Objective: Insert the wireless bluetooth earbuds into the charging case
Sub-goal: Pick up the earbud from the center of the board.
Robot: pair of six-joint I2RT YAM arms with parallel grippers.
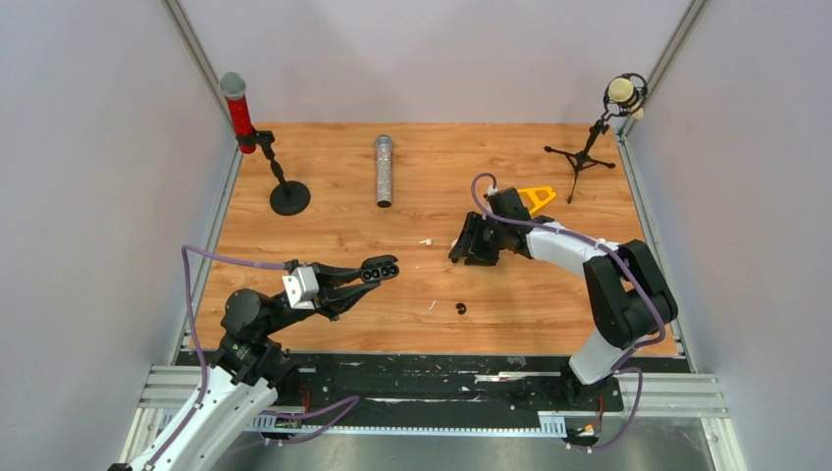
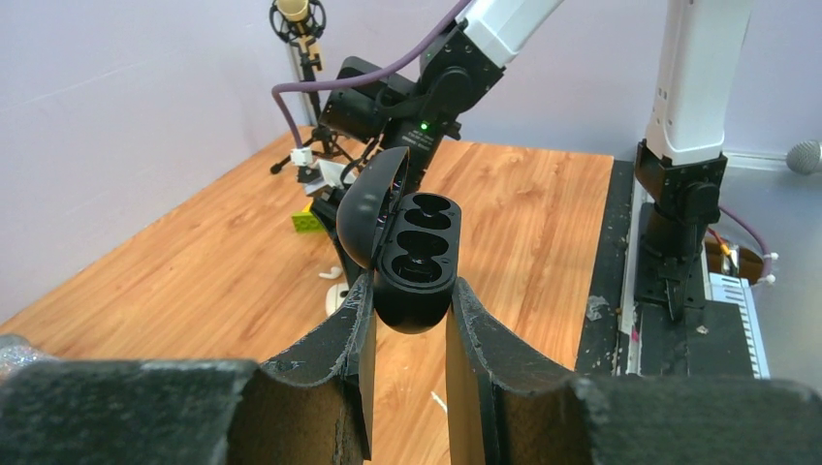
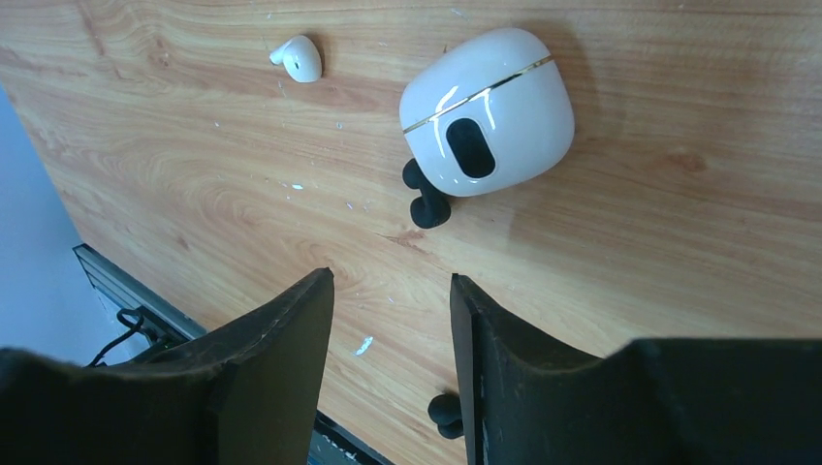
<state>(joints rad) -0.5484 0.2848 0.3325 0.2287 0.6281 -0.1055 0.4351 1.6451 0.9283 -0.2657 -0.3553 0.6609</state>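
Your right end effector [image 3: 390, 283] is released, with nothing between its parted fingers, and one black earbud [image 3: 426, 199] lies on the tabletop [image 3: 659, 252] just ahead of the fingertips. It touches the edge of the closed white case [image 3: 488, 109], and its long axis runs roughly in line with the gap, so the fingers would close across its narrow side. Your left end effector [image 2: 409, 291] is clenched on the open black charging case [image 2: 419, 260], both wells empty, held above the tabletop well apart to the left, so I judge the right arm the nearer for the pick
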